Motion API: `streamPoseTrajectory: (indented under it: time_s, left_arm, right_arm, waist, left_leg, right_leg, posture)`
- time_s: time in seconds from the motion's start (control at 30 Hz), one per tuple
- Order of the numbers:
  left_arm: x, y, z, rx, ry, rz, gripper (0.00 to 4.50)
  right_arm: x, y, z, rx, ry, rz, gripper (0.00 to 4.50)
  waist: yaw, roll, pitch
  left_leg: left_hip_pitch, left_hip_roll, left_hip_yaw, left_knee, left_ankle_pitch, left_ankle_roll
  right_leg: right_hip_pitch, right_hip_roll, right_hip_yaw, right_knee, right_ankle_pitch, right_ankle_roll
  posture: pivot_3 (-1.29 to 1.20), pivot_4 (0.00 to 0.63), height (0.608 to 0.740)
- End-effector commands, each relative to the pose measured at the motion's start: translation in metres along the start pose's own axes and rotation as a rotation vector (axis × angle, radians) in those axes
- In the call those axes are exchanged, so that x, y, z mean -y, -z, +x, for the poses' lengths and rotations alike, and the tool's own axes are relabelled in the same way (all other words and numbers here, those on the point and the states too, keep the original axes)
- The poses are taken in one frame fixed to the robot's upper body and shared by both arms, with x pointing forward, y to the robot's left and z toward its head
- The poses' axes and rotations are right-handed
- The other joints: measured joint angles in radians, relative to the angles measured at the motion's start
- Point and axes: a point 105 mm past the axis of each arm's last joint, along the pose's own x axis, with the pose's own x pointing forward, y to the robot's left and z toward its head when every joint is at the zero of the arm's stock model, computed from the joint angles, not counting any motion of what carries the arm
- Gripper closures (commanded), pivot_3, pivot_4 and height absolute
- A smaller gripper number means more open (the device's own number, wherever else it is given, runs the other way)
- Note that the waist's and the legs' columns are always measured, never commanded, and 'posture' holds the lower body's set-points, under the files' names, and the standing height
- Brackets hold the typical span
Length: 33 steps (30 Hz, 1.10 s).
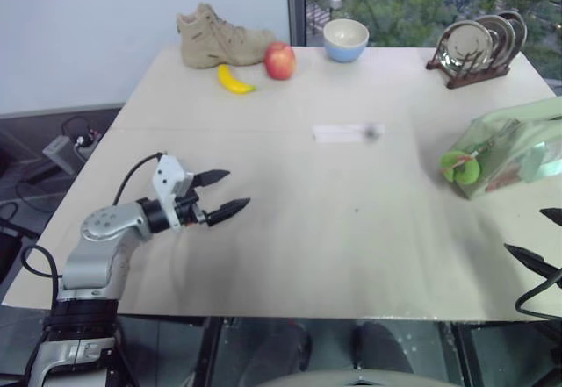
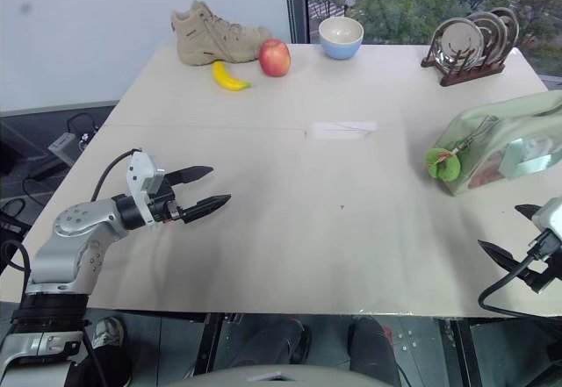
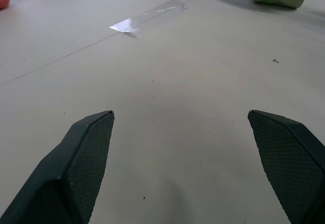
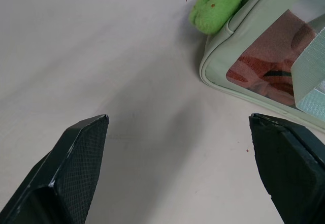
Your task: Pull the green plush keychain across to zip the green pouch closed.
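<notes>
No brand, label or writing can be read on anything here.

The left gripper [image 2: 204, 189] hangs just above the table [image 2: 290, 229] near its left front corner, its arm bent at the wrist so the two black fingers point almost level, inward across the tabletop toward the right. Its fingers stand wide apart with nothing between them. The right gripper [image 2: 511, 233] sits at the right front edge of the table, angled somewhat downward and forward, fingers likewise spread wide and empty; the right wrist view shows bare tabletop between them.

The green pouch [image 2: 509, 141] lies on the right side of the table, well ahead of the right gripper, its clear side showing red and white contents. The green plush keychain [image 2: 443, 164] hangs at the pouch's left end, resting against the pouch and on or just above the table. Neither gripper touches the pouch or the plush.

Near the middle of the table lies a strip of clear tape [image 2: 341, 129]. Along the far edge stand a tan boot [image 2: 215, 34], a banana [image 2: 229, 77], a red apple [image 2: 274, 57] just beside the boot's toe, a blue and white bowl [image 2: 341, 37], and a wooden rack of metal plates [image 2: 465, 46] at the far right.
</notes>
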Motion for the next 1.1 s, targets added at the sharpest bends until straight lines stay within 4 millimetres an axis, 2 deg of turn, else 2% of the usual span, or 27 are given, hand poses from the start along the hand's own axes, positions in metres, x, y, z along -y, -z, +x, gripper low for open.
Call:
streamPoseTrajectory:
  time_s: [0.03, 0.23, 0.37, 0.43, 0.57, 0.77, 0.93, 1.1]
  left_arm:
    - [0.004, -0.018, 0.0, 0.042, 0.027, 0.052, 0.07]
    - [0.021, -0.029, 0.005, 0.12, 0.125, 0.049, 0.07]
    - [0.041, -0.039, 0.009, 0.172, 0.232, 0.073, 0.07]
    - [0.053, -0.045, 0.011, 0.19, 0.305, 0.111, 0.07]
    - [0.068, -0.06, 0.019, 0.251, 0.402, 0.132, 0.07]
    - [0.079, -0.076, 0.033, 0.327, 0.48, 0.138, 0.07]
    - [0.088, -0.087, 0.039, 0.394, 0.523, 0.104, 0.07]
    - [0.095, -0.087, 0.039, 0.411, 0.546, 0.074, 0.07]
  right_arm:
    - [0.007, -0.01, -0.004, 0.017, 0.033, -0.05, 0.0]
    - [0.016, -0.015, -0.002, 0.027, 0.063, -0.094, 0.0]
    - [0.024, -0.018, -0.003, 0.019, 0.08, -0.139, 0.0]
    - [0.036, -0.023, -0.004, -0.005, 0.103, -0.213, 0.0]
    - [0.073, -0.029, -0.006, -0.139, 0.145, -0.494, 0.0]
    - [0.112, -0.045, 0.004, -0.213, 0.124, -0.68, 0.0]
    - [0.128, -0.058, 0.019, -0.189, 0.1, -0.711, 0.0]
    - [0.137, -0.065, 0.026, -0.195, 0.092, -0.738, 0.0]
  waist:
    - [0.002, 0.0, 0.0]
    - [0.006, 0.0, 0.001]
    - [0.006, 0.0, 0.001]
    - [0.004, 0.001, 0.002]
    - [0.005, 0.003, 0.004]
    - [0.001, 0.006, 0.007]
    - [-0.019, 0.007, 0.009]
    - [-0.022, 0.008, 0.01]
  left_leg:
    - [0.0, 0.0, 0.0, 0.0, 0.0, 0.0]
    - [0.0, 0.0, 0.001, 0.0, 0.0, 0.0]
    - [0.0, 0.0, 0.001, -0.001, 0.0, 0.0]
    - [0.0, 0.0, 0.002, -0.001, 0.0, 0.0]
    - [0.001, 0.0, 0.007, 0.0, -0.001, 0.001]
    - [0.001, 0.004, 0.009, -0.002, -0.001, 0.001]
    - [-0.001, 0.004, 0.011, -0.003, -0.001, 0.001]
    - [-0.002, 0.005, 0.01, -0.006, -0.002, 0.002]
  right_leg:
    - [0.0, 0.0, 0.0, 0.0, 0.0, 0.0]
    - [0.0, 0.0, 0.001, 0.0, 0.0, 0.0]
    - [-0.001, 0.0, 0.001, -0.001, 0.0, 0.0]
    - [-0.001, 0.0, 0.001, -0.001, 0.0, 0.0]
    - [-0.001, 0.0, 0.001, -0.001, 0.0, 0.0]
    - [-0.002, 0.002, 0.001, -0.002, 0.0, 0.0]
    - [-0.003, 0.002, 0.002, -0.006, 0.0, 0.0]
    - [-0.003, 0.002, 0.002, -0.011, 0.0, 0.0]
  posture:
    - [0.0, 0.15, 0.74]
    - [0.0, 0.15, 0.74]
    - [0.0, 0.15, 0.74]
    - [0.0, 0.15, 0.74]
    - [0.0, 0.15, 0.74]
    - [0.0, 0.15, 0.74]
    - [0.0, 0.15, 0.74]
    - [0.0, 0.15, 0.74]
